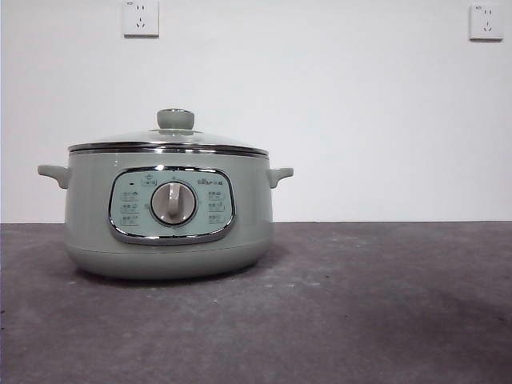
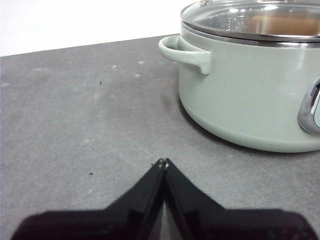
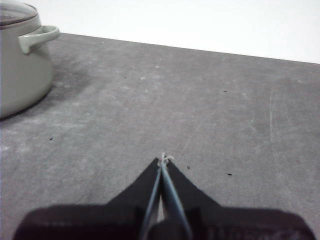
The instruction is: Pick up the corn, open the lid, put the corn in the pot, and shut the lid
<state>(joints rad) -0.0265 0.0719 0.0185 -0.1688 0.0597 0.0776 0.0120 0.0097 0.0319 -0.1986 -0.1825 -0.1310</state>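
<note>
The pale sage-green pot (image 1: 168, 212) stands on the dark grey table, left of centre in the front view, with a chrome-framed panel and silver dial (image 1: 174, 203). The clear glass lid (image 1: 170, 139) with its green knob (image 1: 175, 118) sits closed on it. The pot also shows in the left wrist view (image 2: 250, 95) and the right wrist view (image 3: 22, 65). An orange-brown patch shows through the lid (image 2: 250, 20); I cannot tell if it is the corn. My left gripper (image 2: 161, 162) is shut and empty, short of the pot. My right gripper (image 3: 164, 159) is shut and empty over bare table.
The grey table (image 1: 360, 304) stretches wide to the right of the pot. A white wall stands behind, with two sockets (image 1: 140, 18) (image 1: 486, 22) high up. No arm shows in the front view.
</note>
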